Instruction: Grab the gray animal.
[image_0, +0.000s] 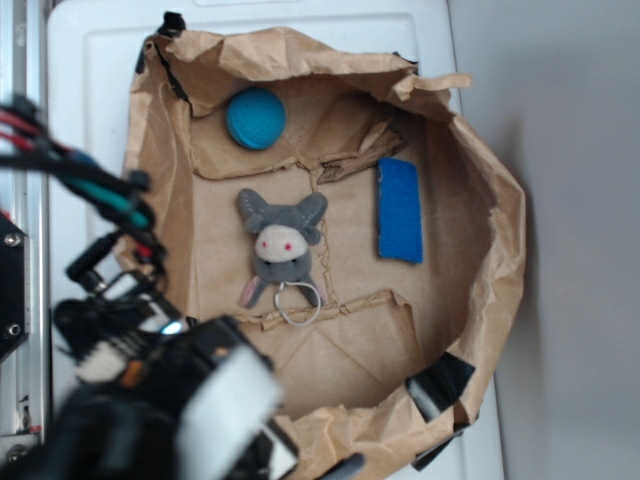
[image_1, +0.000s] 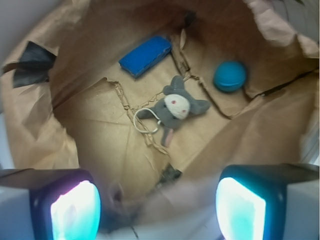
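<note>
**Gray animal lies in the bag, clear of my open pincer**

My pincer (image_1: 157, 205) is spread wide: in the wrist view its two glowing fingertips (image_1: 75, 210) sit at the bottom corners with a broad gap between them, and nothing is held there. It hangs above the rim of the paper bag (image_0: 490, 230), which stands rolled down on the white table (image_0: 90, 70) and covers most of it.

The gray animal (image_0: 280, 245) lies flat on the bag's floor, near the middle of the table, face up, with its two horns toward the far edge. Its white string loop and pink limb (image_0: 250, 291) point toward the near edge, the loop touching a torn paper ridge. From my wrist, the toy sits ahead of the gap between my fingers and well apart from them, a fold of the bag's wall between us.

In the exterior view my arm (image_0: 150, 390) fills the near left corner, left of and nearer than the toy.

A teal ball (image_0: 255, 118) rests toward the far left corner. A blue pad (image_0: 400, 210) lies toward the right edge, apart from the toy.
</note>
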